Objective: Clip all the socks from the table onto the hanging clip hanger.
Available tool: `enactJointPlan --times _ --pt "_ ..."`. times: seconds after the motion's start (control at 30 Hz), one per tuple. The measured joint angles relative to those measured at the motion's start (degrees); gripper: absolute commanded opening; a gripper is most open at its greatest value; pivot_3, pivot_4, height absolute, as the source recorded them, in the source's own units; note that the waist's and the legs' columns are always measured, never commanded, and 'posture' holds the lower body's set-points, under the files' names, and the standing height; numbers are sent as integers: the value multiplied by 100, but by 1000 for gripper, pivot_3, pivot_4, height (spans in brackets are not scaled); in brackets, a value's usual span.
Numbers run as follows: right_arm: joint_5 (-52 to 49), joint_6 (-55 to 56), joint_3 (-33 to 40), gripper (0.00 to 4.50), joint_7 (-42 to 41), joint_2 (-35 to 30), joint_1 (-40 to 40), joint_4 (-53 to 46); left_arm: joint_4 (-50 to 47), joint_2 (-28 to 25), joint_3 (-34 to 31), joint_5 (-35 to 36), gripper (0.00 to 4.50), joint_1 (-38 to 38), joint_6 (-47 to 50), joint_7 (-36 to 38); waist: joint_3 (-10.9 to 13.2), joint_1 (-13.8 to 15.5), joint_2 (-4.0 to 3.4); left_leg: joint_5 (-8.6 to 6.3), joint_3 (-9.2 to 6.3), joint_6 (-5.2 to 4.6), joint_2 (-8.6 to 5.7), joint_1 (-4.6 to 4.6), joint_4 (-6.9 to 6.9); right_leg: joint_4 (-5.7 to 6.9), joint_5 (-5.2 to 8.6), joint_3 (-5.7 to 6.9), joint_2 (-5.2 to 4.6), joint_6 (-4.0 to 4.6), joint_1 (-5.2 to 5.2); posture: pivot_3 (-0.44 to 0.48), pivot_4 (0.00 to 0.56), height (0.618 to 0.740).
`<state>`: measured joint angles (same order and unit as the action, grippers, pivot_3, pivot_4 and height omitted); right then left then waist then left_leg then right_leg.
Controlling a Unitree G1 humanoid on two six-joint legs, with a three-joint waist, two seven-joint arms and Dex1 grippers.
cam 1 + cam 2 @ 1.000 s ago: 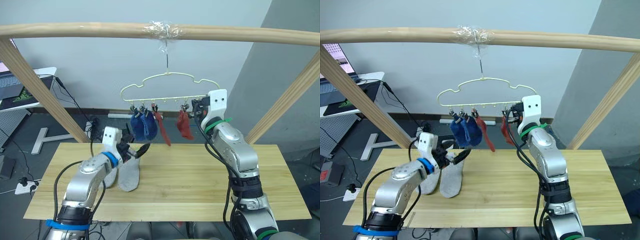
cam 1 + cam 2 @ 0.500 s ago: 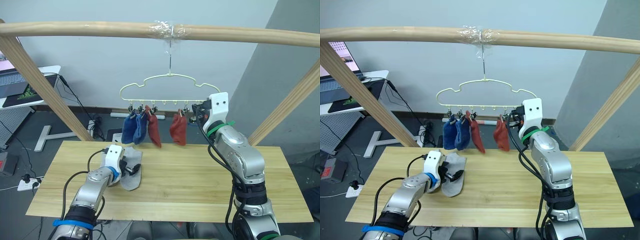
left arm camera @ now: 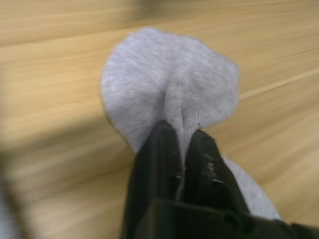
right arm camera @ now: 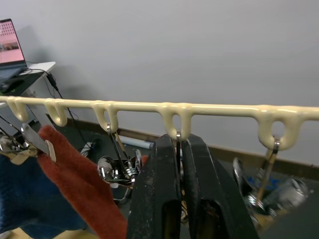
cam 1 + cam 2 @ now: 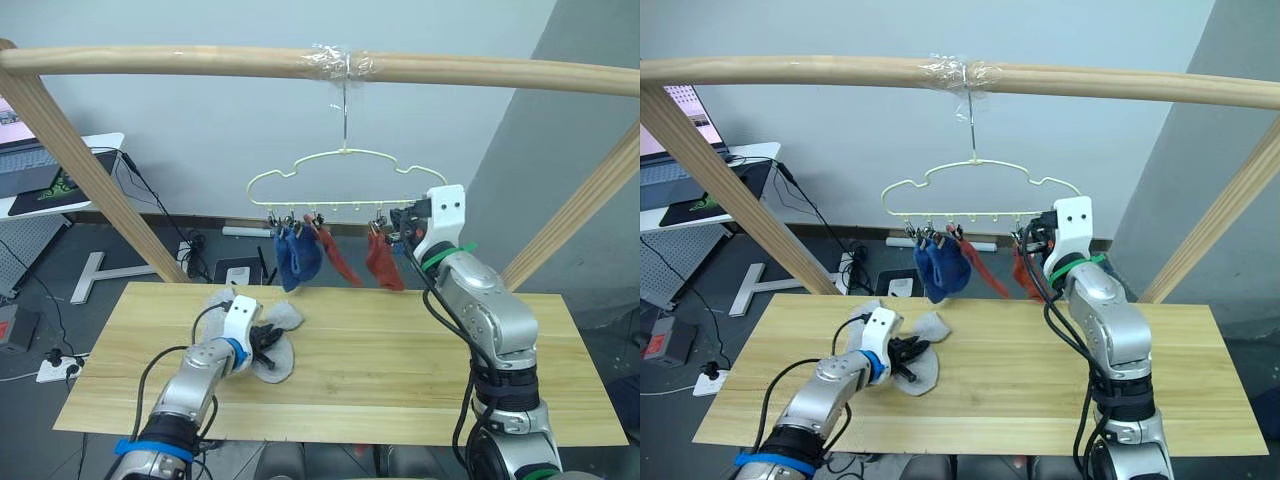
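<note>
Pinching a fold of a light grey ankle sock [image 3: 169, 94], my left gripper [image 3: 183, 149] has its two black fingers pressed together on the fabric, low over the pale wooden plank table [image 5: 420, 370]. A second light grey sock [image 5: 218, 300] lies just beside it on the planks, and the two seem to overlap, though I cannot tell where one ends. My right gripper [image 4: 178, 154] is raised at the thin pale yellow wire clip hanger [image 5: 345, 170], its fingers clenched on what looks like one of the small grey metal clips [image 4: 178, 142] under the bottom rail. Two blue socks [image 5: 298, 257] and two rust red socks [image 5: 384, 262] hang from the clips, the blue pair to the left. The hanger's hook hangs from a thick round wooden bar [image 5: 200, 62] wrapped with clear tape.
</note>
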<state>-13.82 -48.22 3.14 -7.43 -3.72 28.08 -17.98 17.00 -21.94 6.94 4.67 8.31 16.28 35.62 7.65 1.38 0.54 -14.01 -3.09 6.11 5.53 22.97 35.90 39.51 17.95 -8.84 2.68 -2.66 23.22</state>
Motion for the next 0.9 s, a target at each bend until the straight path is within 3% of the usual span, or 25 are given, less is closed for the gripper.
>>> enactJointPlan --times 0.23,0.43,0.57,0.9 --pt "-1138 -2184 1427 0 106 -25 914 -148 -1513 416 220 392 14 -88 -519 500 1 -1 1 0 1 0 1 2 3 3 -1 -1 0 1 0 90 114 740" --pt "-1445 -3877 2841 0 597 628 1803 -138 -2088 741 525 568 14 188 -1145 872 3 -5 -3 0 -2 -1 0 5 0 2 -1 3 0 1 2 83 116 740" --pt "-1439 -4350 3172 0 750 866 1999 -141 -2135 1128 574 619 14 681 -1214 742 2 -23 -3 -1 -1 -2 -5 4 3 -2 -2 0 -2 0 -1 83 116 740" --pt "-1442 -4384 3475 0 984 1059 2130 -142 -2025 1080 650 536 14 736 -1213 727 2 -67 -4 -1 -5 -2 -4 4 -1 1 -2 3 -2 1 -1 82 117 740"
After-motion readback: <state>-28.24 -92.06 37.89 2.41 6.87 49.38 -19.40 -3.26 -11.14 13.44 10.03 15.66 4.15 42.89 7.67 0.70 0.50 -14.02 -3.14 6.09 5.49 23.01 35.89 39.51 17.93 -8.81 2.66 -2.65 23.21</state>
